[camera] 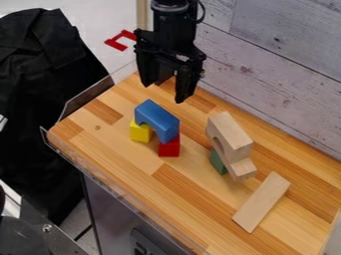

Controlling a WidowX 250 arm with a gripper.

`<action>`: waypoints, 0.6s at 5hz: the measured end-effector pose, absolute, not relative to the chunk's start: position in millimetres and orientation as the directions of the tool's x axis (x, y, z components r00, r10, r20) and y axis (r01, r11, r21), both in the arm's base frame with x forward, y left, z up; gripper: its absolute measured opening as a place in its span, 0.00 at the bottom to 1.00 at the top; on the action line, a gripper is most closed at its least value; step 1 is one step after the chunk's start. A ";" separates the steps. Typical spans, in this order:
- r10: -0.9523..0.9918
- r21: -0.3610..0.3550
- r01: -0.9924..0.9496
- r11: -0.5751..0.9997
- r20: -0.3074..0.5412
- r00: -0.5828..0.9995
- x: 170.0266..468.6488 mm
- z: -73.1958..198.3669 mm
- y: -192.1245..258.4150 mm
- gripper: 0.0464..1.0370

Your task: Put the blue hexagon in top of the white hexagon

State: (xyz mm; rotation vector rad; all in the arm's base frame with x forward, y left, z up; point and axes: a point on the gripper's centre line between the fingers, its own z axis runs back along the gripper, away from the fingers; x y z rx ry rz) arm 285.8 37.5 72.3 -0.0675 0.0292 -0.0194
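The jaws of the black gripper (166,90) stand wide apart, pointing down in the upper middle of the frame, over the far end of the worktop (123,172). Just below them, a little left of centre, sits the blue block (158,119) (more of an arch than a hexagon, from where I'm standing). It lies like a small bridge, one end on the yellow block (140,132) and the other on the red block (170,147), which is the lower of the two in the frame.

Over to the right of that, well apart from it, there's a plain wooden arch (233,132), leaning at a slant. Its lower end meets a paler wooden piece (243,170), and a green block (217,162) peeks out on the left side of the pair. Nearer the lower right, a flat wooden plank (261,201) lies slantwise on the worktop.

Behind it all, grey boards (279,60) fill the upper right. Black cloth (43,99) hangs at the left, and a red shape (118,41) shows in the upper left, near the arm.
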 end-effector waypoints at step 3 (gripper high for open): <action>0.177 -0.053 -0.174 0.983 0.058 0.983 285.7 63.6 34.2 0.96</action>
